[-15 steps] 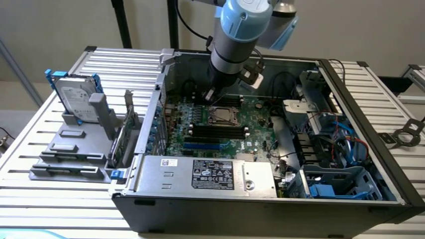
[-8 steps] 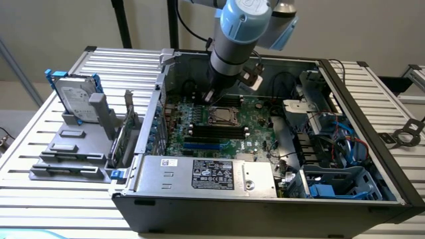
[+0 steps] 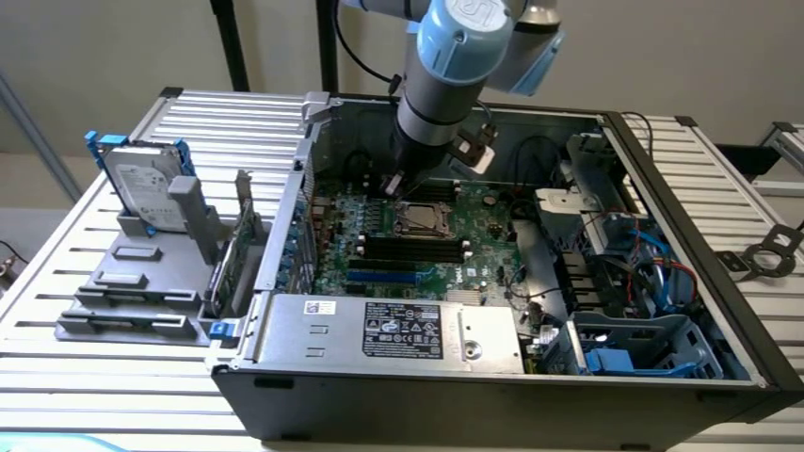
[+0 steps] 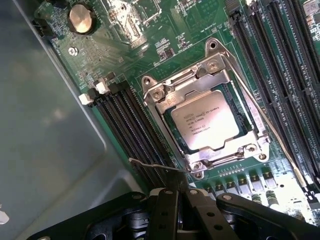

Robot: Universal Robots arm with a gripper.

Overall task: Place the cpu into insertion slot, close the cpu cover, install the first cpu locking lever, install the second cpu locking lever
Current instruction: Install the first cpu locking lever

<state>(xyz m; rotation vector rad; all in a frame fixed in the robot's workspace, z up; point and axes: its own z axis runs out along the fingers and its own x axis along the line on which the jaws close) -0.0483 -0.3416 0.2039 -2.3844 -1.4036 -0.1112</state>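
Black metal, the tool (image 4: pixel 182 197) is pressed together, empty, just beside a thin wire lever (image 4: pixel 155 166) that may be unlatched. Beyond lies the cpu (image 4: pixel 205 120), seated under the closed cpu cover (image 4: pixel 235 90) on the green board (image 4: pixel 165 30); the insertion slot is mostly hidden.

The cpu (image 4: pixel 205 120) has a silver-grey top w/ fine dark print, framed by the shiny silvery cpu cover (image 4: pixel 235 142), and both sit on a green board (image 4: pixel 165 30) w/ pale markings, long black memory slots (image 4: pixel 131 125) w/ white end clips, and a gold-coloured coin cell (image 4: pixel 81 19). The gripper (image 4: pixel 181 210) is matt black w/ small silver screws; the arm (image 3: pixel 468 56) above it is light blue over grey. The case (image 3: pixel 503 400) is black outside, the power supply box (image 3: pixel 390 331) grey metal w/ a black-and-white label, the drive (image 3: pixel 141 184) silver in a blue bracket, the cables (image 3: pixel 666 273) blue and red, and the table (image 3: pixel 113 381) ribbed pale grey.
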